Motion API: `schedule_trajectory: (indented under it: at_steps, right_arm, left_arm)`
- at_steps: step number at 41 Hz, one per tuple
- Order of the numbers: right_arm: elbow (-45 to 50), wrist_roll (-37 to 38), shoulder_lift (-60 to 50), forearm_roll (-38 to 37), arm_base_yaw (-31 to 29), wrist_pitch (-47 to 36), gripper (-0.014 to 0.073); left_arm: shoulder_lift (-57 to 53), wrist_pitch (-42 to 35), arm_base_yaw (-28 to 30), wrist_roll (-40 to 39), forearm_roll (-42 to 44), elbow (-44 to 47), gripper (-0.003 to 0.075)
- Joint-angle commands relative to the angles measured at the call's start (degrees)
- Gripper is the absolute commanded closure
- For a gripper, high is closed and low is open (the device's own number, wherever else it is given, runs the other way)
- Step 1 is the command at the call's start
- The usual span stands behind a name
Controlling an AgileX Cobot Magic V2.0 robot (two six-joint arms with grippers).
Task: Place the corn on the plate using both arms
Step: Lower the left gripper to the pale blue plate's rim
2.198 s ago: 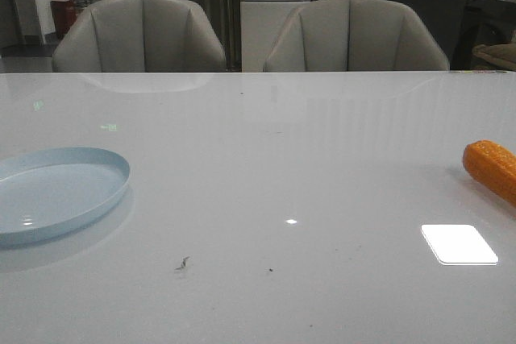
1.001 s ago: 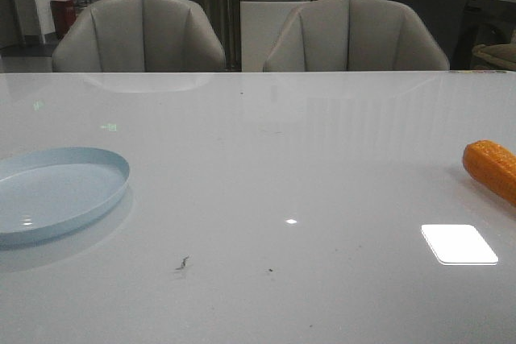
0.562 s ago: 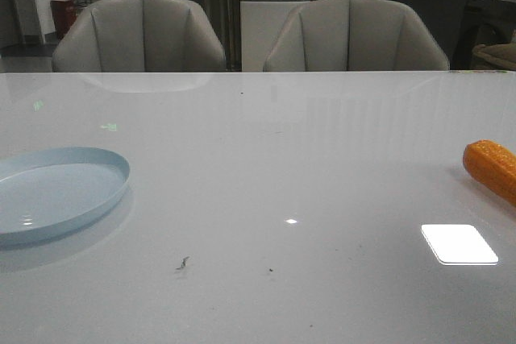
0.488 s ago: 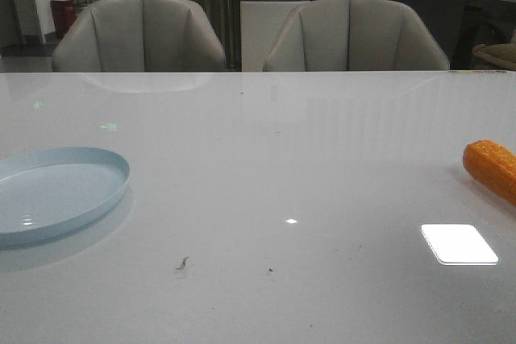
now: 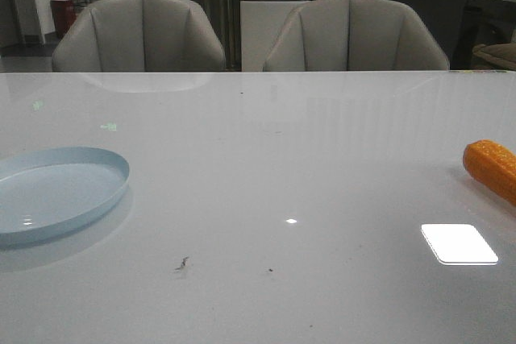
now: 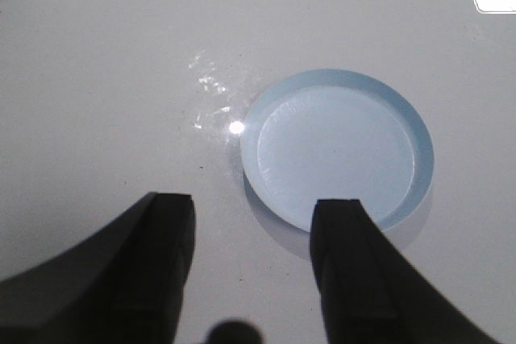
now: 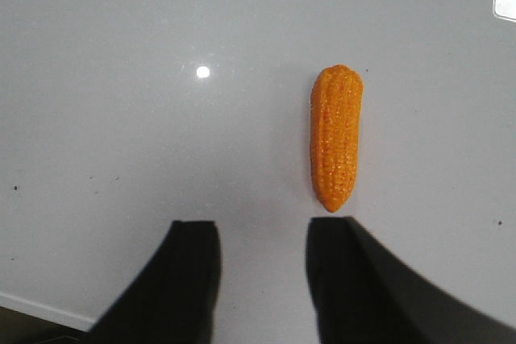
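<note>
The orange-yellow bumpy corn cob (image 7: 337, 138) lies on the white glossy table (image 5: 322, 167), well apart from the round pale-blue plastic plate (image 6: 339, 147); our black right gripper (image 7: 262, 267) and left gripper (image 6: 254, 251) hang open and empty; we judge the tapered cob could roll from an off-centre pinch.

The corn (image 5: 492, 170) lies flat on the white table at my far right side, and the front view cuts off part of it at the edge. It is orange-yellow with bumpy rows of kernels. In my right wrist view the corn (image 7: 336, 137) shows whole: one end is blunt and wide, the other end narrows to a point. Nothing touches it.

The plate (image 5: 113, 192) sits at my far left side, well apart from the corn. It is round, shallow and pale blue, with a low upright rim. My left wrist view shows the plate (image 6: 335, 147) with nothing in it.
</note>
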Motion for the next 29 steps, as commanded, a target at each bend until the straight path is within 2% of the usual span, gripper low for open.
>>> schedule_trajectory:
  at_steps: [1,18,29]
  right_arm:
    - [-1.9,-0.1,1.1,-0.2,-0.1,-2.5,0.0055]
    - [-1.9,0.0,3.7,-0.2,-0.1,-2.4,0.0048]
    - [-1.9,0.2,6.2,-0.1,-0.1,-0.4,0.0048]
  left_arm:
    - [0.4,-3.4,0.0,0.2,-0.8,-1.8,0.0276]
    - [3.8,-1.2,0.0,0.2,-0.8,-1.8,0.0277]
    - [13.4,-3.1,0.0,0.2,-0.9,-4.0,0.0277]
